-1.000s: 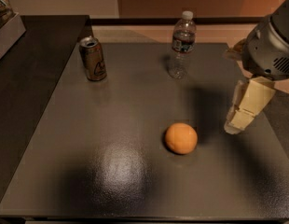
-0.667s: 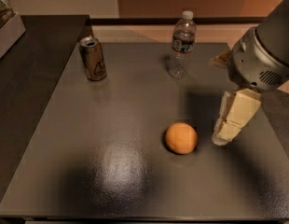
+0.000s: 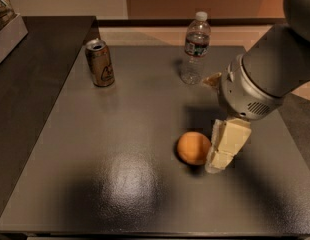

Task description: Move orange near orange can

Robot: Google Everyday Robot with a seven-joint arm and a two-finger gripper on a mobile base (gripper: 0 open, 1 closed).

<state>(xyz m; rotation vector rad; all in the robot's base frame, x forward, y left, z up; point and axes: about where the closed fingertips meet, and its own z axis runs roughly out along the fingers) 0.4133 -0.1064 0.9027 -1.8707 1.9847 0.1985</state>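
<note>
The robot's cream-coloured gripper (image 3: pixel 220 156) hangs at the right side of the orange (image 3: pixel 194 147), tilted and reaching down toward the dark grey tabletop (image 3: pixel 120 134), still clear of the fruit's skin. A second ago the gripper hung well to the right of the orange. A moment later it had closed about half that gap, and it now hangs just above the fruit. How wide the gripper stands cannot be told from this angle, and nothing shows that it has hold of the orange.

The orange lies on the tabletop in the same spot as before, casting a small dark shadow beneath it. The orange can (image 3: pixel 100 63) stands upright far up and to the left of the orange, well apart from it, its silver top and dark side marking in view. It has not shifted. A clear plastic water bottle (image 3: pixel 196 49) with a white cap stands upright straight beyond the orange, near the table's far edge, also unmoved.

The grey, rounded arm (image 3: pixel 267 79) that carries the gripper looms above and to the right of the orange, and it fills far more of the view than it did a second ago. Its wrist housing now sits to the right of both the orange and the bottle. To the orange's far left, a darker counter (image 3: pixel 40 74) adjoins the table.
</note>
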